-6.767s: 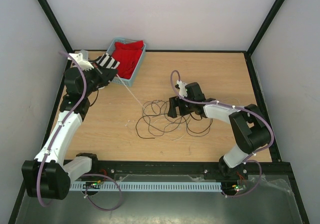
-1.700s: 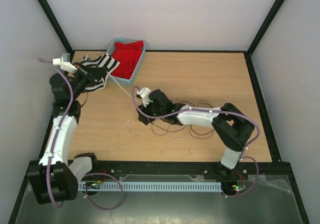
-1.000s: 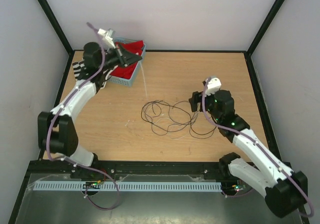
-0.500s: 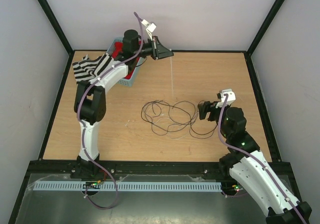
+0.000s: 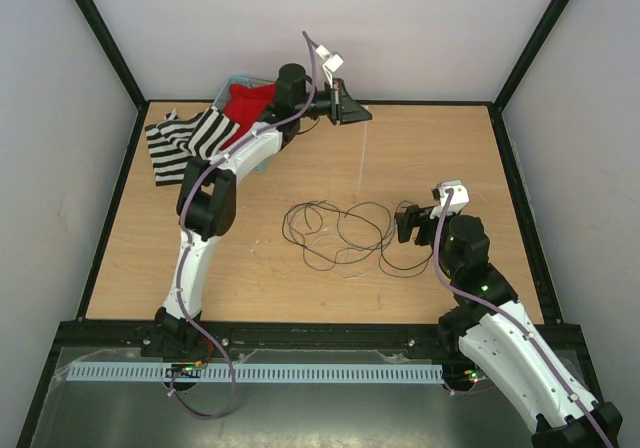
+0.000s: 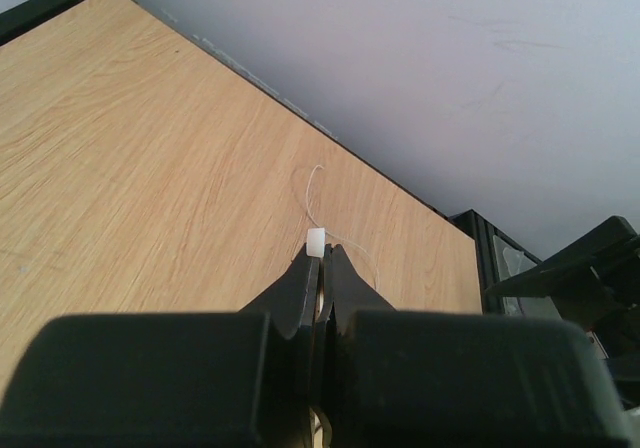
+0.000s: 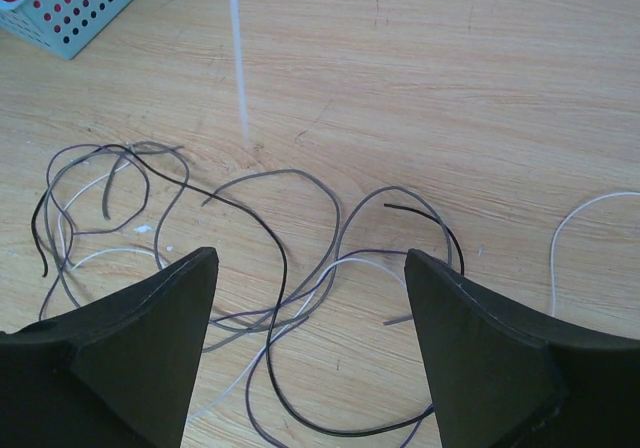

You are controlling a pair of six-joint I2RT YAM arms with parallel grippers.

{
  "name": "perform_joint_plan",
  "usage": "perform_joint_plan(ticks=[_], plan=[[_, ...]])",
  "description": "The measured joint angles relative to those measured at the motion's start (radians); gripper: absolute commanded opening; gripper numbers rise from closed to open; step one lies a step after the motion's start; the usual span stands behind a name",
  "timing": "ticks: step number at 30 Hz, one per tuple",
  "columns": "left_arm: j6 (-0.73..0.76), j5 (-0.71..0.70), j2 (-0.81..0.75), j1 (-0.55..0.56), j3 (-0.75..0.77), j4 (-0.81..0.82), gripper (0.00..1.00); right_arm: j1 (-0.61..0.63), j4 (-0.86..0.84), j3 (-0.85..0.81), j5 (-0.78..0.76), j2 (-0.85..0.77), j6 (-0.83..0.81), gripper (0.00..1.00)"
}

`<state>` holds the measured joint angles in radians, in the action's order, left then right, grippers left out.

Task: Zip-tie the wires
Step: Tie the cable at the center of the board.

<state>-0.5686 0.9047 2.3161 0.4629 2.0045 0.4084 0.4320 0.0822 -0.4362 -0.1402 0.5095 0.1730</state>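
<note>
Tabletop (image 6: 120, 148); zip tie (image 6: 316, 241) head in left hand (image 6: 317, 260)

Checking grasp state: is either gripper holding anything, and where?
Left gripper pinches the zip tie at its top end; the strip hangs free. Right gripper is open, empty.

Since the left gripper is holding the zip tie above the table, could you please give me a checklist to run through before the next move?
1. Grip on the zip tie: ok, the left gripper is shut on its head end.
2. Free arm: ok, the right gripper is open and holds nothing.
3. Bundle: not ok, the wires lie in loose, spread loops on the table.
4. Tie around the wires: not ok, it hangs beyond the loops, apart from them.
5. Lower tip of the tie clear of the table: cannot tell.
</note>
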Motion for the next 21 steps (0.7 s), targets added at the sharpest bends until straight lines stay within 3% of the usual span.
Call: perform_joint_plan(ticks=[21], plan=[[0.012, 0.004, 0.144, 0.036, 0.078, -0.002, 0.00, 0.000, 0.004, 0.015, 0.013, -0.013, 0.009, 0.87]])
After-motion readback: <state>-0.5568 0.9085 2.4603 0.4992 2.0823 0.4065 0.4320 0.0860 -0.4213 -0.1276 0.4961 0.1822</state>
